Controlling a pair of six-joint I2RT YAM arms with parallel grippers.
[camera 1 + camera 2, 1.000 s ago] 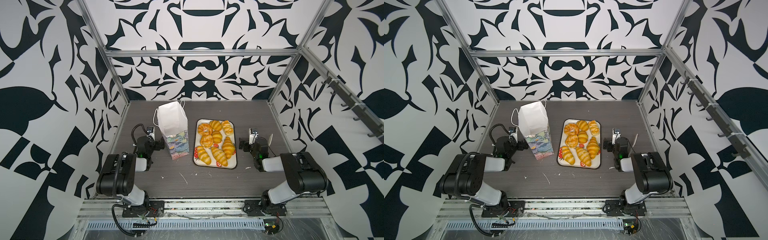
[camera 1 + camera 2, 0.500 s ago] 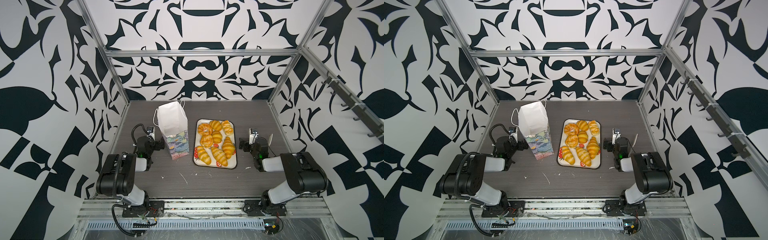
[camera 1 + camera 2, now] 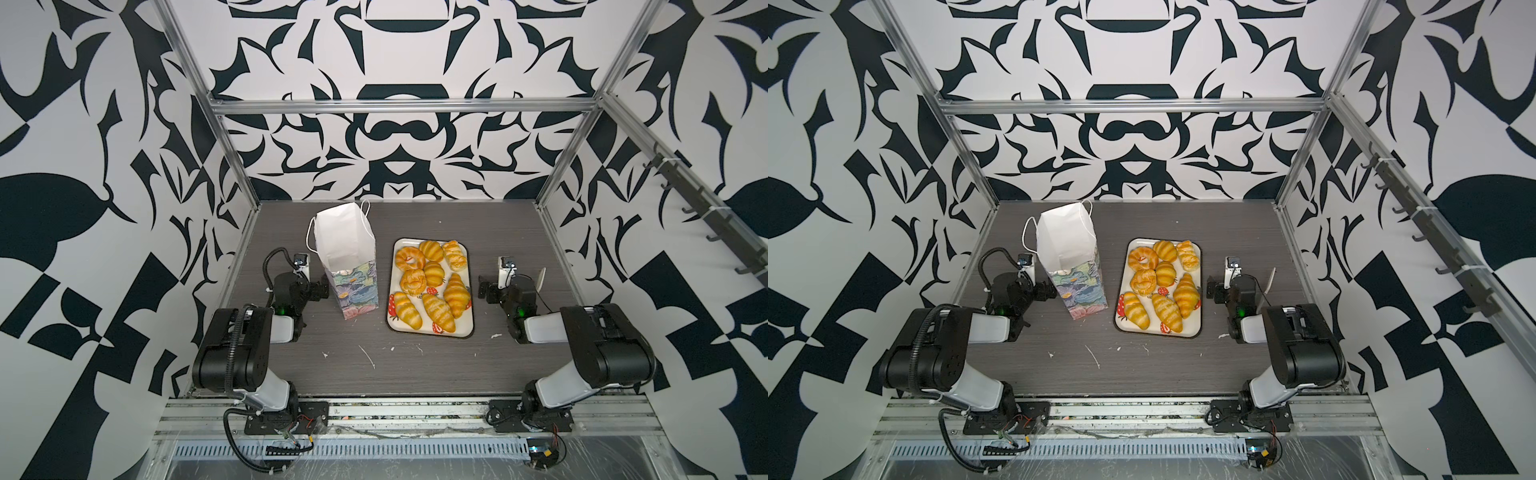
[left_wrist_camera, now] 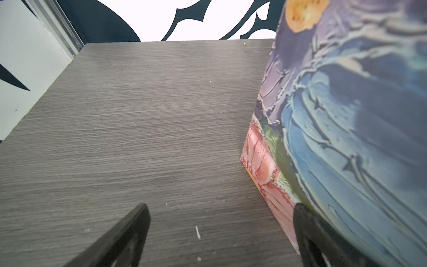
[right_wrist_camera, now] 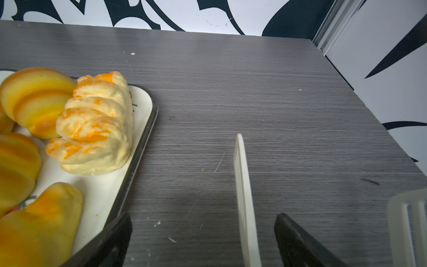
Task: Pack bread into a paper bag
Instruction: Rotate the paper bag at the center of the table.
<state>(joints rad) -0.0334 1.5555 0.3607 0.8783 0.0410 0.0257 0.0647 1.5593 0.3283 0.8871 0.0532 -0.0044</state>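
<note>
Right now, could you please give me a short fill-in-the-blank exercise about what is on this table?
1. The tray, printed with red ____, holds the bread.
2. The paper bag stands ____ between the left pincer and the tray.
3. The left pincer and the right pincer are both ____, gripping nothing.
Missing words: strawberries; upright; open.
</note>
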